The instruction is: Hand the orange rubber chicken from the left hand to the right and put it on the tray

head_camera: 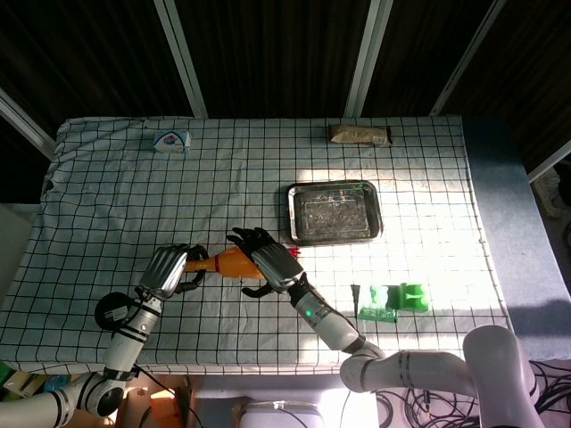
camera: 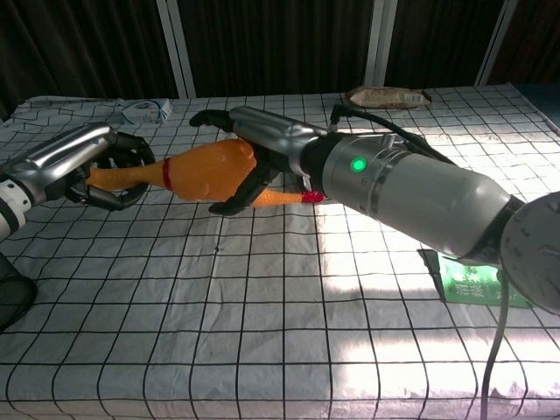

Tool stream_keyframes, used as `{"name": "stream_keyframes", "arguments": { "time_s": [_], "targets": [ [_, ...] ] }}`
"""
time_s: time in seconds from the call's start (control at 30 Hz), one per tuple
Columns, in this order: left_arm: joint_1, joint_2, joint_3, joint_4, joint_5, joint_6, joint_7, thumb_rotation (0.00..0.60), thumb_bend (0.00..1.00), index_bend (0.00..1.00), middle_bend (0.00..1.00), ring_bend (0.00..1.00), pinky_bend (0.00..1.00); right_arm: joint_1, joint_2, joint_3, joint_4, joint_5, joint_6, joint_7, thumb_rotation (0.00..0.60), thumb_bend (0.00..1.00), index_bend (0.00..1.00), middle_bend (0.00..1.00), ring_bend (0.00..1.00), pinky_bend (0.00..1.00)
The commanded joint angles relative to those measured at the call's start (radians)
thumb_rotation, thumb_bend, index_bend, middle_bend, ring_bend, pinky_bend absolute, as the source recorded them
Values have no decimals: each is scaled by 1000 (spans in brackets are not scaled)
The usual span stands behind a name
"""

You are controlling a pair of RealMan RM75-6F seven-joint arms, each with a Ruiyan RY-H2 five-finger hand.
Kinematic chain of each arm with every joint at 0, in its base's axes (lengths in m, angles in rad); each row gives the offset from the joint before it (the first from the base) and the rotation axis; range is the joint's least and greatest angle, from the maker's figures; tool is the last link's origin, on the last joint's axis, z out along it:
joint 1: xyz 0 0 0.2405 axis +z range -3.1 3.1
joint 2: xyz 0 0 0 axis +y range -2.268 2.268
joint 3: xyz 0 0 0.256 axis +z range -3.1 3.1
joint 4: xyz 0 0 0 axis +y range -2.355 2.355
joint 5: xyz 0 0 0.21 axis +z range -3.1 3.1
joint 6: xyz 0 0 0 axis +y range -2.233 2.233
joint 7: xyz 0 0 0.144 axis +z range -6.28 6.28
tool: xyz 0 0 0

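Left hand grips the glossy orange rubber chicken by its slim neck; right hand, fingers splayed, cups its plump body.

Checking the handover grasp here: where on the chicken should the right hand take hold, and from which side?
Probably the fat body of the chicken, coming from the tray side. The left hand holds the thin neck end, so the body and legs stick out free toward the right hand, whose spread fingers already bracket the body above and below.

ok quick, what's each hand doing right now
Left hand: grips the neck end of the orange rubber chicken.
Right hand: fingers spread around the chicken's body, not closed on it.
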Motion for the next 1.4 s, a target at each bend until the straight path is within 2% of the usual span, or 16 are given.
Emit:
{"name": "stream_keyframes", "arguments": {
  "time_s": [0.03,0.1,0.17,0.2,0.3,0.63,0.67,0.7,0.77,0.8,0.83,0.87,0.9,0.97,1.1,1.4],
  "targets": [
    [0,0,0,0,-1,-1,-1,600,786,681,748,511,611,0,-6,1,4,10,2,-9,600,146,188,151,124,212],
    [2,1,1,-1,0,-1,-1,600,786,681,748,511,610,-7,-39,15,21,-9,65,-17,600,239,602,480,494,678],
    [3,6,2,-9,3,0,-4,600,786,681,748,510,610,-17,-75,15,46,-26,126,-41,600,346,780,637,689,881],
    [3,7,3,-13,3,0,-5,600,786,681,748,510,610,-20,-86,15,54,-26,140,-54,600,404,848,700,751,937],
    [4,13,3,-24,3,-3,-11,600,786,681,748,511,611,-26,-107,18,70,-25,170,-89,600,518,972,819,864,1000],
    [4,36,-5,-57,-11,-19,-33,600,786,680,748,512,613,-36,-100,33,63,-10,162,-121,600,571,995,850,882,1000],
    [4,36,-6,-57,-13,-20,-33,600,786,680,748,512,613,-38,-100,31,64,-14,162,-122,600,561,970,849,861,996],
    [4,37,-7,-57,-14,-20,-34,600,787,680,748,512,613,-39,-95,24,59,-15,150,-120,600,526,873,802,785,935],
    [4,39,-9,-59,-13,-18,-34,600,787,680,748,513,613,-38,-66,10,38,-4,94,-107,600,427,518,581,516,690],
    [5,40,-10,-61,-13,-16,-34,600,788,680,748,512,613,-37,-54,9,28,8,70,-104,600,366,271,386,316,484],
    [6,43,-10,-63,-14,-14,-32,600,788,680,748,512,613,-33,-39,10,19,16,47,-103,600,317,99,207,148,299],
    [6,44,-11,-65,-14,-13,-31,600,788,680,748,512,613,-31,-31,12,16,15,38,-100,600,290,36,120,74,198],
    [7,47,-11,-67,-15,-11,-30,600,789,680,748,512,613,-30,-26,14,15,11,35,-94,600,256,0,34,12,82],
    [9,53,-13,-73,-17,-10,-27,600,789,680,748,513,613,-30,-20,18,17,-9,37,-75,600,213,0,0,0,7],
    [9,64,-18,-87,-27,-17,-35,600,789,680,748,513,613,-35,-15,21,19,-37,47,-39,600,162,0,0,0,0],
    [8,73,-14,-114,-28,-29,-46,600,789,680,749,513,614,-28,-27,16,45,-17,26,-51,600,156,0,0,0,0]
  ]
}}
